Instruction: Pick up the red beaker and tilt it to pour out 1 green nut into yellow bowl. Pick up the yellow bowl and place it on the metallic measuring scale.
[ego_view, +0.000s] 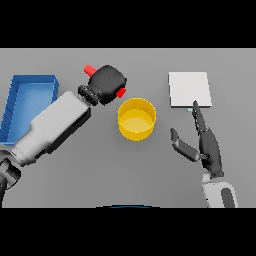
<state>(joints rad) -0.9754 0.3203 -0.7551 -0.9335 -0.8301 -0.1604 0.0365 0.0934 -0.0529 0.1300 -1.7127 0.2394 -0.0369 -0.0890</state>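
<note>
Take the yellow bowl (136, 119) as your landmark: it sits upright on the grey tabletop (100, 175) near the middle of your view, its mouth open toward you, and you cannot make out a nut inside it. Just up and to the left of the bowl, your left hand (107, 84) has its fingers curled round the red beaker (90, 70), which shows only as two red ends poking out of the dark fist, one at the far-left side and one at the side nearest the bowl, so the beaker lies tilted well over rather than upright. The red end nearest the bowl is just beside its far-left rim, though you cannot tell whether it hangs over the rim. Right of the bowl and a little farther back lies the metallic measuring scale (189, 89), a pale flat square, well apart from the bowl. Your right hand (200, 142) rests to the right of the bowl, nearer to you than the scale, with fingers straight and spread, thumb out toward the bowl, holding nothing; its longest fingertip reaches to the scale's near edge. Far left of the bowl stands a blue tray (30, 102).
</note>
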